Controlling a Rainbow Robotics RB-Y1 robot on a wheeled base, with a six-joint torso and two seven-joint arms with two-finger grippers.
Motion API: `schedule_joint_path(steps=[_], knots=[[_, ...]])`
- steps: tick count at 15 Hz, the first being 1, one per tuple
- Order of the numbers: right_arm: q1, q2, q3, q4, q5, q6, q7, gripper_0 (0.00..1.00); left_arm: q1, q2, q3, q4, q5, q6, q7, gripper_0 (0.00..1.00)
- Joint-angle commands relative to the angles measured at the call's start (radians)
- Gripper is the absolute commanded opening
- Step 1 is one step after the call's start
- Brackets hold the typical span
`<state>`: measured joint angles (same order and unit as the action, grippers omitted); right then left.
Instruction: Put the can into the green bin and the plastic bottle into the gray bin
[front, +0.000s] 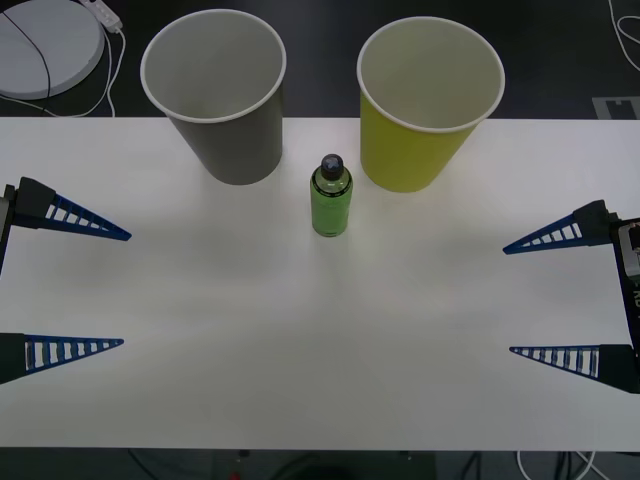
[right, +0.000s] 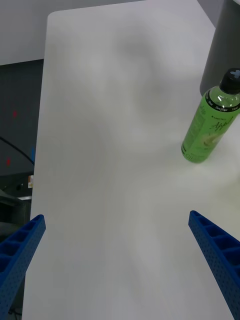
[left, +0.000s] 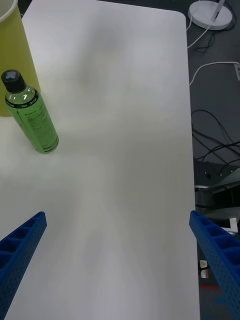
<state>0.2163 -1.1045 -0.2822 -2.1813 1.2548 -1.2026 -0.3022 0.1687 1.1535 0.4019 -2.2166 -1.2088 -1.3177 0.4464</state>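
the plastic bottle (front: 331, 196) stands upright midway between the left gripper (front: 75, 288) and right gripper (front: 555, 295), both wide open and empty, neither clearly nearer

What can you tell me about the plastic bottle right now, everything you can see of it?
The plastic bottle is small, bright-green translucent plastic with a dark round cap and a green printed label. It stands upright on the white table, between and just in front of the gray bin and the green bin, much shorter than both. Nothing grips it; it appears apart from both bins.
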Motion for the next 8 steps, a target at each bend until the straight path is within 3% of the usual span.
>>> schedule_joint_path(steps=[1, 4, 8], knots=[[0.000, 0.000, 0.000, 0.000, 0.000, 0.000, 0.000, 1.00, 0.000, 0.000, 0.000, 0.000, 0.000, 0.000, 0.000, 1.00], [0.051, -0.005, 0.026, 0.014, -0.005, 0.002, 0.000, 1.00, 0.000, 0.000, 0.000, 0.000, 0.000, 0.000, 0.000, 1.00], [0.112, -0.072, 0.044, 0.012, -0.101, 0.135, 0.032, 1.00, 0.000, 0.000, 0.000, 0.000, 0.000, 0.000, 0.000, 1.00]])
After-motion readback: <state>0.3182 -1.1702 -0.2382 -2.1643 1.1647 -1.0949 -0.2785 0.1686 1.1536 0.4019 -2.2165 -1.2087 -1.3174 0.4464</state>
